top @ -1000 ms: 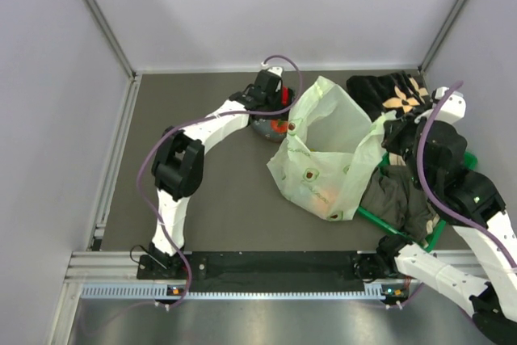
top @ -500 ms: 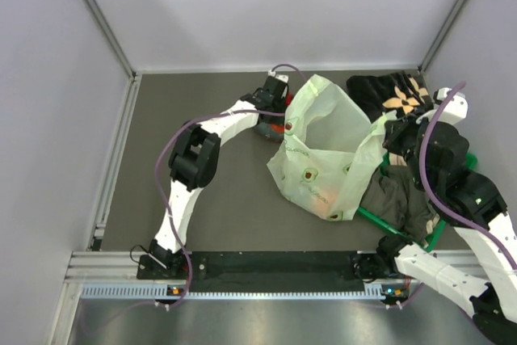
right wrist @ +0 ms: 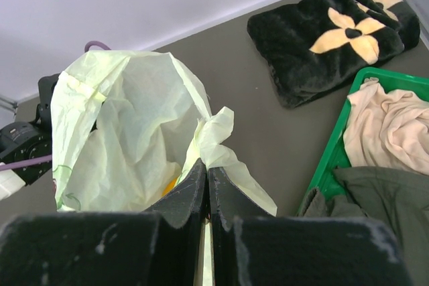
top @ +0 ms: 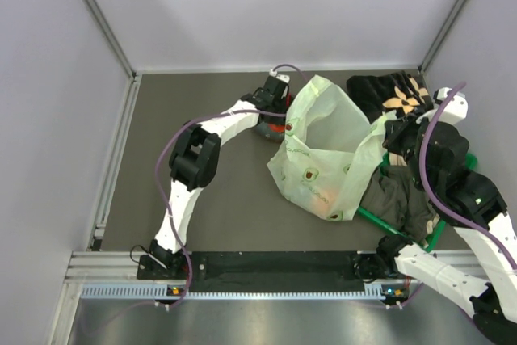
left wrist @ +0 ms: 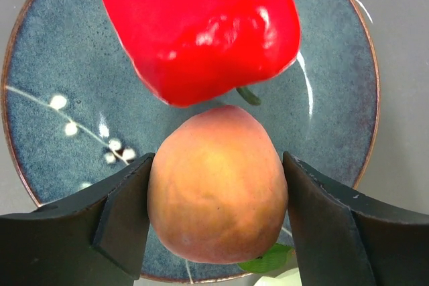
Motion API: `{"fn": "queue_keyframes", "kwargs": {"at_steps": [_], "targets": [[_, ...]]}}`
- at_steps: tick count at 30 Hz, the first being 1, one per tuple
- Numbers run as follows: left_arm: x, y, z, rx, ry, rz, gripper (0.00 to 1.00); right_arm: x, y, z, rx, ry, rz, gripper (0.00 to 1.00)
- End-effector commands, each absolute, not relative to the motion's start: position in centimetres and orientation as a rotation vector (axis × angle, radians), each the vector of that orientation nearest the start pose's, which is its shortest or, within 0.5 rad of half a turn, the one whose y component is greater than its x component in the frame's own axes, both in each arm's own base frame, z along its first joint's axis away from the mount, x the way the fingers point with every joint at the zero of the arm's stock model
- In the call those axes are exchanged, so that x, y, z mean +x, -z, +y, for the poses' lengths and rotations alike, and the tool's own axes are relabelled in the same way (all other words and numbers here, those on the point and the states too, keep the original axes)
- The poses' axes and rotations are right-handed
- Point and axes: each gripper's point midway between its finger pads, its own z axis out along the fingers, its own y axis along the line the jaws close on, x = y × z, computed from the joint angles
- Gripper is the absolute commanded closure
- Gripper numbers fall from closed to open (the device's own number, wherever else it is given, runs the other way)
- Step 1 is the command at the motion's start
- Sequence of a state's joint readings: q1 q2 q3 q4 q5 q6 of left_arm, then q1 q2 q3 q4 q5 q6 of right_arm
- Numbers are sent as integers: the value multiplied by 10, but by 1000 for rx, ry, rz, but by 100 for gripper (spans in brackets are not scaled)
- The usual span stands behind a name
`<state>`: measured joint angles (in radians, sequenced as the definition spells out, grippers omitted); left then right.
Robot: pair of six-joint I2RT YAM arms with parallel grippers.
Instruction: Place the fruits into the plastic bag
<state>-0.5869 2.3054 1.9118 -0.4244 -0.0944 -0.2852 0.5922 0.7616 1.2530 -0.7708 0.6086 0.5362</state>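
Left gripper (left wrist: pixel 216 167): jaws set wide, one dark finger (left wrist: pixel 124 216) pressed on each flank of a yellow-orange mango (left wrist: pixel 218 199), which sits on the near part of a blue-grey speckled plate (left wrist: pixel 53 65). A bit of green leaf shows under the mango's near end. A glossy red fruit (left wrist: pixel 201 28) lies on the far part of the same plate and touches the mango's far end. In the top view this plate (top: pixel 266 129) sits on the dark table (top: pixel 218 191) just beside the left edge of the plastic bag (top: pixel 323 159), with the left arm stretched out long to reach it. Right gripper (right wrist: pixel 205 182): jaws almost together, pinching a twisted strip of the bag's rim so that the mouth stands open toward the left arm. The bag is pale green and translucent, with small prints on its side; its body slumps on the table between the two arms. Something yellow-orange (right wrist: pixel 171 184) shows inside, low near the pinched rim; what it is, cannot tell. An orange glow also shows through the bag's near corner in the top view. Beyond the right gripper, a dark plush cloth with pale flower shapes (right wrist: pixel 328 38) lies on the table at the far right. Nearer is a green basket (right wrist: pixel 335 145) holding a beige cloth (right wrist: pixel 389 125) and an olive garment (right wrist: pixel 389 199).
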Motion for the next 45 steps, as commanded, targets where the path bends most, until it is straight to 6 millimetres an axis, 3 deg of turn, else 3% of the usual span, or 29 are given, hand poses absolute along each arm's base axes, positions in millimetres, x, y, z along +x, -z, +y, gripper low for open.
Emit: {"fn": "queue_keyframes", "kwargs": {"at_steps": [1, 3, 4, 14, 21, 23, 24, 26, 27, 29, 30, 34, 41, 45], "targets": [[490, -126, -327, 317, 414, 2244, 44, 238, -384, 56, 399, -274, 1704, 100], [483, -129, -326, 309, 433, 2241, 44, 238, -383, 58, 399, -281, 1703, 100], [483, -141, -325, 297, 446, 2218, 44, 238, -383, 59, 398, -288, 1702, 100], [471, -192, -304, 192, 541, 2131, 44, 234, -378, 59, 390, -303, 1708, 100], [441, -250, -296, 126, 698, 2021, 44, 235, -376, 67, 364, -338, 1718, 100], [433, -252, -290, 104, 696, 2023, 44, 236, -375, 69, 350, -340, 1721, 100], [428, -266, -284, 92, 696, 1994, 44, 236, -373, 71, 342, -348, 1726, 100], [419, -265, -277, 82, 687, 1996, 44, 238, -369, 74, 333, -350, 1733, 100], [413, -278, -273, 83, 692, 1965, 43, 238, -369, 76, 328, -358, 1732, 100], [404, -278, -267, 101, 696, 1972, 43, 240, -365, 78, 327, -366, 1734, 100], [399, -287, -266, 110, 711, 1958, 43, 240, -366, 80, 321, -378, 1734, 100], [380, -306, -269, 161, 793, 1933, 42, 242, -365, 85, 303, -393, 1735, 100], [364, -383, -279, 223, 921, 1763, 43, 241, -367, 84, 312, -404, 1713, 100], [359, -405, -293, 258, 1006, 1688, 43, 241, -365, 83, 317, -398, 1714, 100]]}}
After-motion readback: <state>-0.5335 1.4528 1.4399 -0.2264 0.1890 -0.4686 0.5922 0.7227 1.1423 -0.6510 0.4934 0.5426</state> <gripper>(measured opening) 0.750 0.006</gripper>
